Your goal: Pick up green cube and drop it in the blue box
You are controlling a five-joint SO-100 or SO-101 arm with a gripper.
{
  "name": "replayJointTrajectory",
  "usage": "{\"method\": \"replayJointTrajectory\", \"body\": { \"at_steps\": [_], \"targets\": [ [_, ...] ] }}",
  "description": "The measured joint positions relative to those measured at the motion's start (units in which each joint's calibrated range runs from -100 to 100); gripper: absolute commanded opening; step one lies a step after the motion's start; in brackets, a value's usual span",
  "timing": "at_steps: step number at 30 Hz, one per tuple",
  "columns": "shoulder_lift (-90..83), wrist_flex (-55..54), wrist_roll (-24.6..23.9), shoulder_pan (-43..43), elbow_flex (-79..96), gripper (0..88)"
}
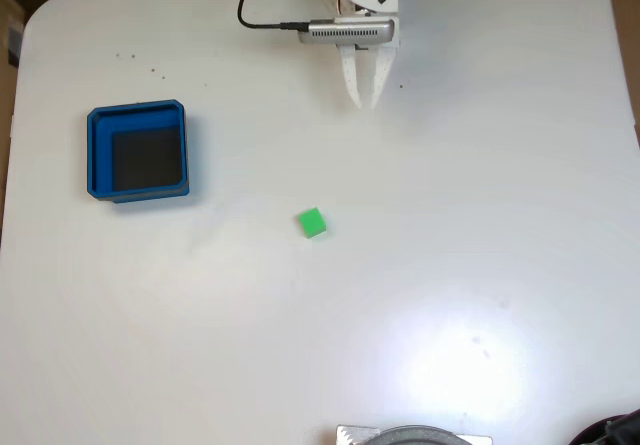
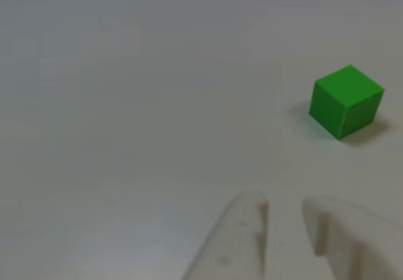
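Claw (image 1: 366,100) nearly closed, empty, well apart from green cube (image 1: 312,223)

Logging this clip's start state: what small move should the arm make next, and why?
Probably carry the gripper toward the green cube and lower over it. In the fixed view the cube lies alone on the white table, apart from the fingers and from the blue box, whose dark floor holds nothing. The fingers look slightly parted with nothing between them.

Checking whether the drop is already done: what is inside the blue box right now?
In the fixed view the blue box holds nothing; its dark floor shows bare. The green cube lies on the white table, apart from the box.
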Motion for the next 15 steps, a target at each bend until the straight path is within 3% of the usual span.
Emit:
{"method": "replayJointTrajectory", "body": {
  "at_steps": [15],
  "targets": [
    [0.0,0.0,0.0,7.54,0.0,1.8]
  ]
}}
